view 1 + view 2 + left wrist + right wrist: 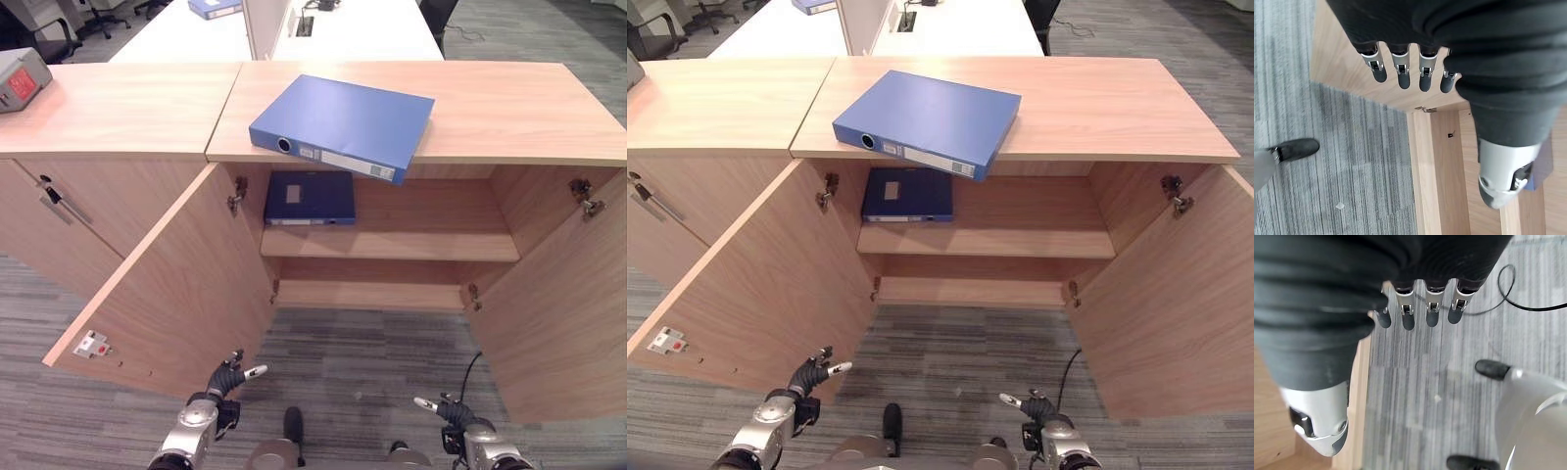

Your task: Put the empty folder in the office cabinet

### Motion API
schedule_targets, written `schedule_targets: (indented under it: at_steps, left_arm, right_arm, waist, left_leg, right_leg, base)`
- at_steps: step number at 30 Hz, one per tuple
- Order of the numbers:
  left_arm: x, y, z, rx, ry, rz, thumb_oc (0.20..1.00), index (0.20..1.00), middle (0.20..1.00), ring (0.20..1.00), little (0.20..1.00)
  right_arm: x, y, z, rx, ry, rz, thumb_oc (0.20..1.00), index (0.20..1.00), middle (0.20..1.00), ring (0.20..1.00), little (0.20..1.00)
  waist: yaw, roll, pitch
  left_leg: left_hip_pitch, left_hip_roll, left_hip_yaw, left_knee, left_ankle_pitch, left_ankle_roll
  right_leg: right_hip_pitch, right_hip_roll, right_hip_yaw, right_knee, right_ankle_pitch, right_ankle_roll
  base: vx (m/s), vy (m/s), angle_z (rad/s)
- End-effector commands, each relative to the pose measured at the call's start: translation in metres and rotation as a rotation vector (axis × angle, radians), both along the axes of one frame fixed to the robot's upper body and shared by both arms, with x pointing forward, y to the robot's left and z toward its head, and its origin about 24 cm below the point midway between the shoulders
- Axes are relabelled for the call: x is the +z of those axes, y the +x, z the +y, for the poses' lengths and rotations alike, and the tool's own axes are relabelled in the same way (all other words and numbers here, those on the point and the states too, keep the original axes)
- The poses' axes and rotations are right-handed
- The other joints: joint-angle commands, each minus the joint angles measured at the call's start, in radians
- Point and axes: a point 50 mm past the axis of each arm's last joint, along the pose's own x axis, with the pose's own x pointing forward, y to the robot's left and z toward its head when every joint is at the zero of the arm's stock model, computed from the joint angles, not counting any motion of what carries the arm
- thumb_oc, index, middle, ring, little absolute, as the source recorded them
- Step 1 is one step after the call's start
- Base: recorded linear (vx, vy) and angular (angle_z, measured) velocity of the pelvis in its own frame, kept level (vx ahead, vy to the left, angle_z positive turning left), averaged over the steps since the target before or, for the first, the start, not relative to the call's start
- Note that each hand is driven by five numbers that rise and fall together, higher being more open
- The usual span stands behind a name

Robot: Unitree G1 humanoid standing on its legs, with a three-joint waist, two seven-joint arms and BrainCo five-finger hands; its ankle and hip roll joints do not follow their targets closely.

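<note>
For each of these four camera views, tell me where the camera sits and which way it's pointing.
Left eye view: on the head, looking down at the open cabinet and the blue folder on its top; both hands low in the picture.
Right eye view: same scene from slightly aside; left hand, right hand.
Left wrist view: along straight fingers toward the cabinet's wood and carpet.
Right wrist view: along straight fingers toward carpet.
Shared: both eye views show a second folder on the shelf.

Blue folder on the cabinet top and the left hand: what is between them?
In the left eye view, the open left door stands between the blue folder and left hand.
</note>
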Motion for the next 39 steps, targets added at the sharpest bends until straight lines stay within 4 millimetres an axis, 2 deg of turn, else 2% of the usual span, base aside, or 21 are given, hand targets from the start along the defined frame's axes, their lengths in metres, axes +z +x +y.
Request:
schedule_targets:
  at_steps: [1, 3, 6, 12, 13, 15, 16, 18, 20, 21, 22, 24, 26, 29, 30, 31, 32, 34, 35, 38, 39]
  left_arm:
    - [0.014, 0.016, 0.010, 0.041, 0.003, -0.091, 1.000, 1.000, 1.000, 1.000, 1.000]
    - [0.013, 0.015, 0.011, 0.047, 0.008, -0.086, 1.000, 1.000, 1.000, 1.000, 1.000]
    - [0.009, 0.013, 0.012, 0.064, 0.014, -0.068, 1.000, 1.000, 1.000, 1.000, 1.000]
    - [0.005, 0.010, 0.014, 0.068, 0.029, -0.048, 1.000, 1.000, 1.000, 1.000, 1.000]
    - [0.005, 0.008, 0.014, 0.060, 0.033, -0.044, 1.000, 1.000, 1.000, 1.000, 1.000]
    - [0.005, 0.008, 0.013, 0.060, 0.033, -0.044, 1.000, 1.000, 1.000, 1.000, 1.000]
    - [0.001, 0.003, 0.014, 0.084, 0.024, -0.032, 1.000, 1.000, 1.000, 1.000, 1.000]
    - [0.000, 0.000, 0.014, 0.093, 0.018, -0.027, 1.000, 1.000, 1.000, 1.000, 1.000]
    - [-0.003, -0.003, 0.012, 0.110, -0.003, -0.017, 1.000, 1.000, 1.000, 1.000, 1.000]
    - [-0.003, -0.003, 0.011, 0.110, -0.003, -0.017, 1.000, 1.000, 1.000, 1.000, 1.000]
    - [-0.004, -0.004, 0.010, 0.110, -0.012, -0.011, 1.000, 1.000, 1.000, 1.000, 1.000]
    - [-0.004, -0.004, 0.009, 0.109, -0.014, -0.007, 1.000, 1.000, 1.000, 1.000, 1.000]
    - [-0.004, -0.003, 0.008, 0.109, -0.022, -0.007, 1.000, 1.000, 1.000, 1.000, 1.000]
    - [-0.001, 0.002, 0.005, 0.100, -0.032, -0.029, 1.000, 1.000, 1.000, 1.000, 1.000]
    - [-0.001, 0.002, 0.005, 0.101, -0.032, -0.029, 1.000, 1.000, 1.000, 1.000, 1.000]
    - [0.001, 0.004, 0.004, 0.096, -0.035, -0.038, 1.000, 1.000, 1.000, 1.000, 1.000]
    - [0.001, 0.005, 0.003, 0.095, -0.038, -0.041, 1.000, 1.000, 1.000, 1.000, 1.000]
    - [0.002, 0.005, 0.004, 0.096, -0.039, -0.047, 1.000, 1.000, 1.000, 1.000, 1.000]
    - [0.003, 0.006, 0.004, 0.094, -0.033, -0.050, 1.000, 1.000, 1.000, 1.000, 1.000]
    - [0.004, 0.007, 0.002, 0.085, -0.038, -0.052, 1.000, 1.000, 1.000, 1.000, 1.000]
    - [0.001, 0.007, 0.000, 0.074, -0.034, -0.037, 1.000, 1.000, 1.000, 1.000, 1.000]
  right_arm:
    - [0.006, 0.017, 0.011, 0.051, 0.007, -0.064, 1.000, 1.000, 1.000, 1.000, 1.000]
    - [0.007, 0.017, 0.011, 0.050, 0.003, -0.068, 1.000, 1.000, 1.000, 1.000, 1.000]
    - [0.006, 0.015, 0.007, 0.024, -0.006, -0.054, 1.000, 1.000, 1.000, 1.000, 1.000]
    - [0.002, 0.002, -0.007, -0.059, -0.020, -0.018, 1.000, 1.000, 1.000, 1.000, 1.000]
    - [0.000, -0.009, -0.015, -0.099, -0.024, 0.009, 1.000, 1.000, 1.000, 1.000, 1.000]
    - [0.000, -0.010, -0.015, -0.100, -0.024, 0.010, 1.000, 1.000, 1.000, 1.000, 1.000]
    - [-0.003, -0.021, -0.023, -0.127, -0.040, 0.040, 1.000, 1.000, 1.000, 1.000, 1.000]
    - [-0.004, -0.025, -0.024, -0.130, -0.043, 0.052, 1.000, 1.000, 1.000, 1.000, 1.000]
    - [-0.005, -0.033, -0.029, -0.124, -0.060, 0.076, 1.000, 1.000, 1.000, 1.000, 1.000]
    - [-0.005, -0.033, -0.029, -0.124, -0.061, 0.076, 1.000, 1.000, 1.000, 1.000, 1.000]
    - [-0.005, -0.035, -0.031, -0.105, -0.076, 0.090, 1.000, 1.000, 1.000, 1.000, 1.000]
    - [-0.005, -0.037, -0.033, -0.093, -0.086, 0.100, 1.000, 1.000, 1.000, 1.000, 1.000]
    - [-0.004, -0.037, -0.036, -0.079, -0.099, 0.106, 1.000, 1.000, 1.000, 1.000, 1.000]
    - [-0.003, -0.036, -0.039, -0.065, -0.110, 0.105, 1.000, 1.000, 1.000, 1.000, 1.000]
    - [-0.003, -0.036, -0.039, -0.065, -0.110, 0.105, 1.000, 1.000, 1.000, 1.000, 1.000]
    - [-0.002, -0.037, -0.041, -0.064, -0.119, 0.111, 1.000, 1.000, 1.000, 1.000, 1.000]
    - [-0.002, -0.036, -0.041, -0.060, -0.120, 0.106, 1.000, 1.000, 1.000, 1.000, 1.000]
    - [-0.001, -0.034, -0.042, -0.054, -0.123, 0.105, 1.000, 1.000, 1.000, 1.000, 1.000]
    - [0.000, -0.033, -0.044, -0.050, -0.131, 0.104, 1.000, 1.000, 1.000, 1.000, 1.000]
    - [0.001, -0.034, -0.047, -0.054, -0.136, 0.111, 1.000, 1.000, 1.000, 1.000, 1.000]
    - [0.002, -0.035, -0.050, -0.062, -0.143, 0.111, 1.000, 1.000, 1.000, 1.000, 1.000]
  waist:
    - [0.014, -0.016, 0.020]
    - [0.008, -0.018, 0.023]
    - [-0.014, -0.019, 0.032]
    - [-0.056, -0.014, 0.044]
    - [-0.065, -0.024, 0.029]
    - [-0.065, -0.024, 0.030]
    - [-0.068, -0.020, 0.007]
    - [-0.073, -0.014, 0.000]
    - [-0.080, 0.001, -0.008]
    - [-0.081, 0.002, -0.009]
    - [-0.084, 0.015, -0.012]
    - [-0.084, 0.020, -0.014]
    - [-0.083, 0.026, -0.012]
    - [-0.083, 0.037, -0.004]
    - [-0.084, 0.038, -0.003]
    - [-0.077, 0.032, 0.008]
    - [-0.073, 0.020, 0.018]
    - [-0.069, 0.007, 0.029]
    - [-0.064, -0.013, 0.047]
    - [-0.055, -0.016, 0.056]
    - [-0.038, -0.028, 0.060]
  left_leg:
    - [0.063, -0.020, -0.034, 0.012, -0.124, -0.011]
    - [0.071, -0.024, -0.046, 0.012, -0.133, -0.016]
    - [0.089, -0.024, -0.065, 0.012, -0.156, -0.024]
    - [0.126, -0.021, -0.084, 0.012, -0.191, -0.037]
    - [0.145, -0.031, -0.089, 0.012, -0.211, -0.044]
    - [0.146, -0.031, -0.090, 0.012, -0.211, -0.044]
    - [0.167, -0.019, -0.083, 0.012, -0.223, -0.060]
    - [0.172, -0.006, -0.087, 0.012, -0.227, -0.067]
    - [0.180, 0.038, -0.101, 0.012, -0.223, -0.091]
    - [0.180, 0.040, -0.102, 0.012, -0.224, -0.091]
    - [0.182, 0.071, -0.102, 0.012, -0.216, -0.110]
    - [0.185, 0.088, -0.101, 0.013, -0.207, -0.120]
    - [0.172, 0.120, -0.097, 0.053, -0.186, -0.139]
    - [0.136, 0.166, -0.113, 0.175, -0.091, -0.171]
    - [0.135, 0.167, -0.115, 0.177, -0.092, -0.172]
    - [0.102, 0.163, -0.128, 0.268, -0.032, -0.173]
    - [0.073, 0.153, -0.135, 0.340, -0.004, -0.170]
    - [0.037, 0.142, -0.143, 0.412, 0.010, -0.164]
    - [-0.016, 0.154, -0.093, 0.495, 0.035, -0.156]
    - [-0.072, 0.164, -0.038, 0.479, 0.024, -0.148]
    - [-0.146, 0.144, -0.006, 0.415, -0.019, -0.138]
  right_leg:
    - [-0.050, 0.071, 0.038, -0.002, -0.023, 0.001]
    - [-0.046, 0.069, 0.040, -0.119, -0.006, -0.023]
    - [-0.099, 0.052, 0.068, -0.261, 0.069, -0.013]
    - [-0.142, 0.016, 0.135, -0.331, 0.139, 0.019]
    - [-0.117, -0.007, 0.145, -0.364, 0.166, 0.024]
    - [-0.114, -0.008, 0.143, -0.367, 0.167, 0.025]
    - [-0.092, -0.020, 0.089, -0.381, 0.187, 0.031]
    - [-0.083, -0.014, 0.073, -0.386, 0.184, 0.027]
    - [-0.069, 0.008, 0.050, -0.380, 0.164, 0.011]
    - [-0.068, 0.009, 0.049, -0.380, 0.163, 0.010]
    - [-0.064, 0.028, 0.033, -0.371, 0.139, -0.004]
    - [-0.059, 0.037, 0.023, -0.367, 0.125, -0.012]
    - [-0.041, 0.058, 0.004, -0.364, 0.097, -0.029]
    - [0.013, 0.110, -0.025, -0.376, 0.051, -0.069]
    - [0.015, 0.111, -0.027, -0.377, 0.050, -0.069]
    - [0.048, 0.128, -0.036, -0.389, 0.036, -0.087]
    - [0.063, 0.130, -0.039, -0.396, 0.033, -0.096]
    - [0.077, 0.127, -0.044, -0.400, 0.026, -0.105]
    - [0.100, 0.121, -0.055, -0.408, 0.008, -0.113]
    - [0.125, 0.117, -0.054, -0.417, -0.005, -0.110]
    - [0.148, 0.106, -0.048, -0.424, -0.011, -0.102]
  base:
    - [0.23, 0.021, -0.10]
    - [0.17, -0.057, -0.01]
    - [0.15, -0.082, 0.12]
    - [0.13, -0.096, -0.01]
    - [0.18, -0.110, -0.03]
    - [0.18, -0.105, 0.03]
    - [0.24, -0.150, 0.01]
    - [0.26, -0.210, 0.10]
    - [0.23, -0.271, 0.16]
    - [0.16, -0.235, 0.06]
    - [0.15, -0.220, 0.10]
    - [0.12, -0.197, 0.15]
    - [0.12, -0.235, 0.13]
    - [0.14, -0.237, 0.16]
    - [0.12, -0.193, 0.31]
    - [0.12, -0.216, 0.25]
    - [0.15, -0.289, 0.02]
    - [0.08, -0.173, -0.11]
    - [0.10, -0.148, 0.00]
    - [0.13, -0.075, -0.01]
    - [0.19, -0.006, -0.07]
